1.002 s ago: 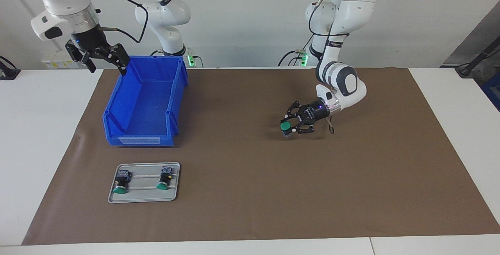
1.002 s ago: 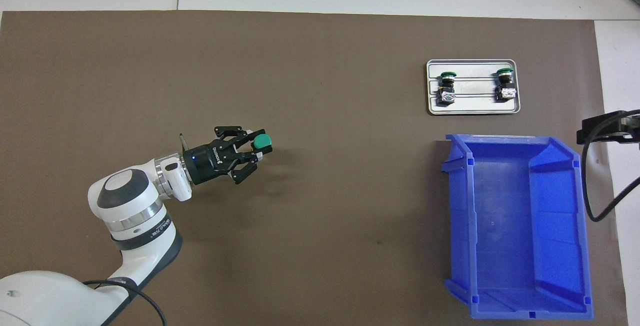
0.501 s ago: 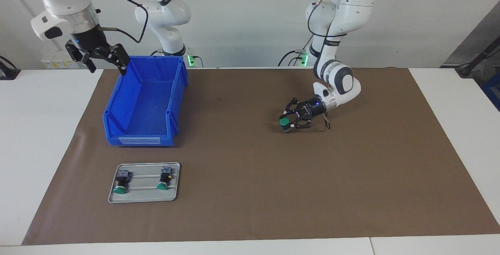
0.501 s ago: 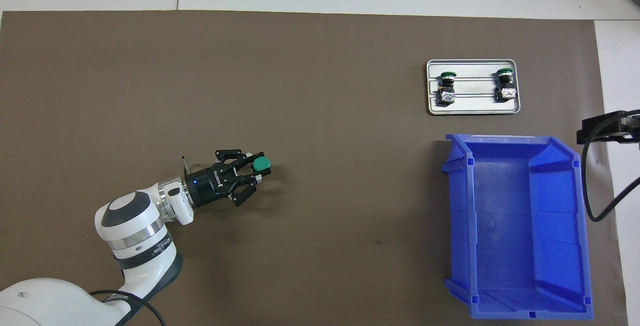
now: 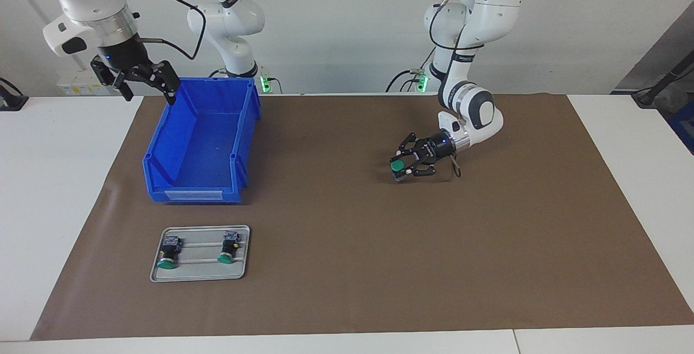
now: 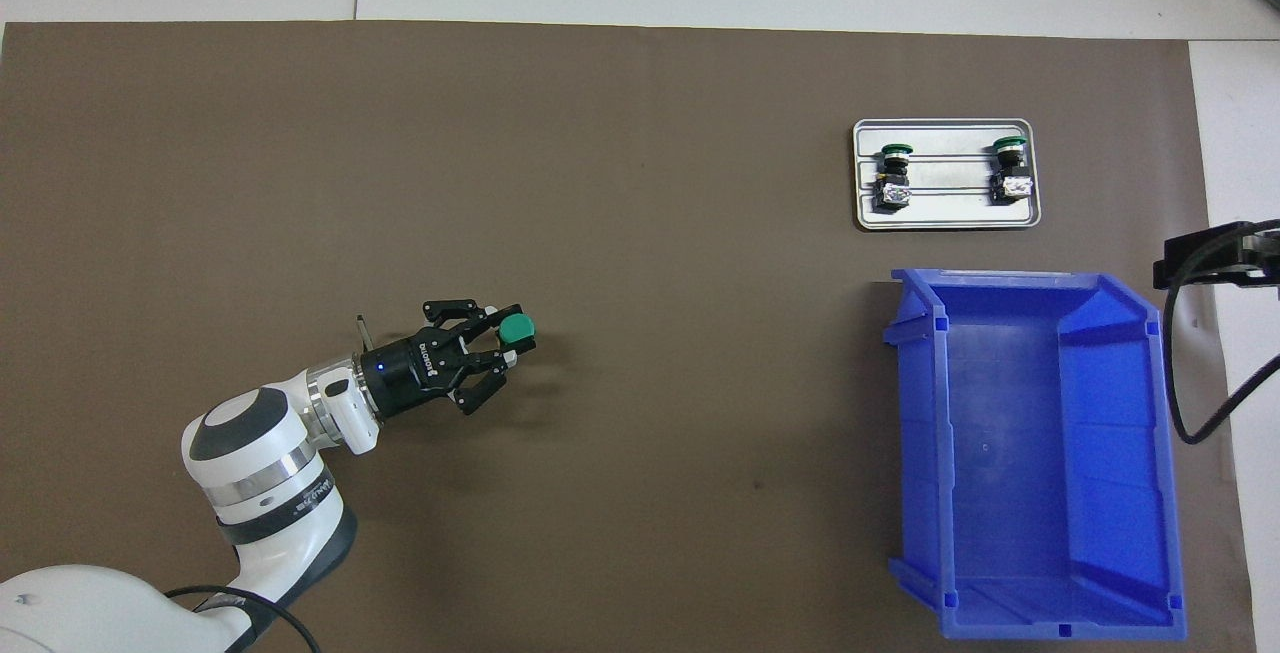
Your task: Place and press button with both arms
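While the right gripper [image 5: 142,84] waits with fingers spread wide above the blue bin's [image 5: 198,148] corner nearest the robots in the facing view, the left gripper [image 5: 404,167] sits low over the brown mat [image 5: 379,267], clamped on a button [image 5: 397,166], green cap up; contact with the mat is hard to tell. Two more buttons [image 5: 168,253] lie on a grey tray [image 5: 199,274]. Overhead: left gripper [image 6: 497,348] grips the button [image 6: 517,330], well apart from tray [image 6: 946,222] and bin [image 6: 1030,623].
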